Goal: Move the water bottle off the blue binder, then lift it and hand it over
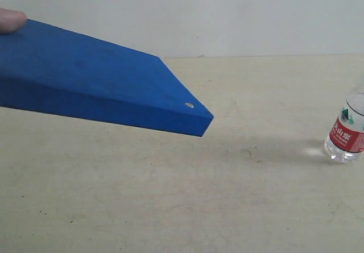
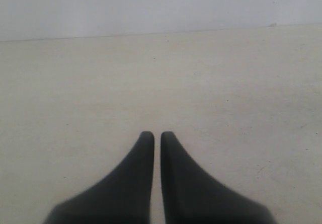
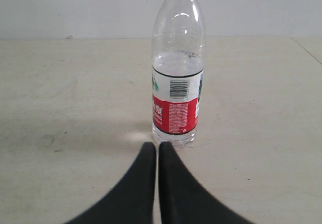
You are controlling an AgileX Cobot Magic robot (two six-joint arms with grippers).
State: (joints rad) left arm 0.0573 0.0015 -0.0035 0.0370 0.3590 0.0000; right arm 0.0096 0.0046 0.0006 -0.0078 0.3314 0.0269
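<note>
The blue binder (image 1: 96,79) hangs tilted in the air at the left of the exterior view, a silver rivet near its low corner. The water bottle (image 1: 347,131) stands upright on the table at the far right edge, off the binder. In the right wrist view the water bottle (image 3: 178,68), red cap up, stands just beyond my right gripper (image 3: 157,144), whose black fingers are shut on nothing. My left gripper (image 2: 157,133) is shut too, over bare table, with no task object near it. Neither gripper shows in the exterior view.
A person's fingertip (image 1: 11,20) rests on the binder's raised far-left corner. The beige table (image 1: 182,196) runs back to a white wall (image 1: 227,14). The binder's shadow falls on the table beneath it.
</note>
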